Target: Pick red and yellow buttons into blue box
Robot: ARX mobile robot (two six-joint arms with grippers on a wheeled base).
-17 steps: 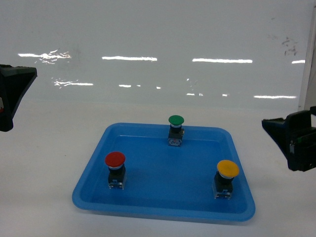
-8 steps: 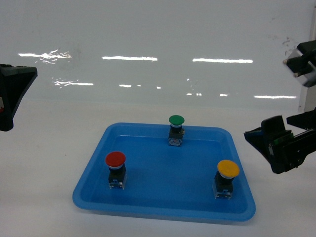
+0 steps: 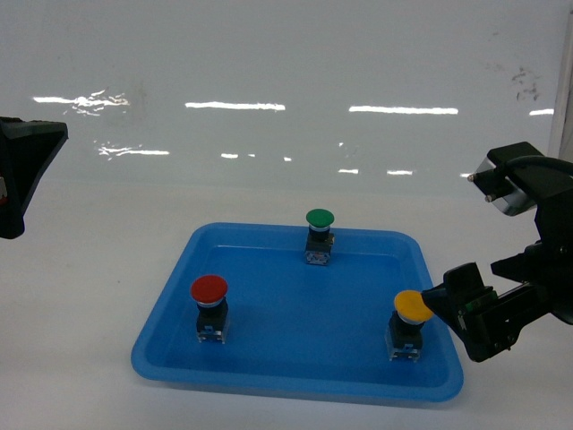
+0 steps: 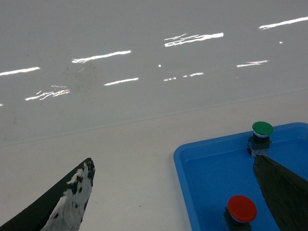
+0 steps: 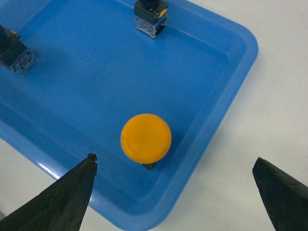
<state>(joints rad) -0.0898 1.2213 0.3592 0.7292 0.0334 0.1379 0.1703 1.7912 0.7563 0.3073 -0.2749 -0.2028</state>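
In the blue box (image 3: 269, 376) both the red button (image 3: 209, 289) and the yellow button (image 5: 146, 137) already stood, the right gripper (image 5: 175, 192) spread wide above the yellow one, grasping nothing, the left gripper (image 4: 178, 192) open too.

- I see the red button (image 3: 209, 289) standing upright inside the blue box (image 3: 269, 379), at about 8 o'clock from the box's centre: round red mushroom cap on a black body, with a clear block at its base resting on the box floor.
- I see the yellow button (image 3: 411, 306) upright too, at about 4 o'clock, near the box's right wall, with the same black body under a round yellow cap.
- The two stand well apart.
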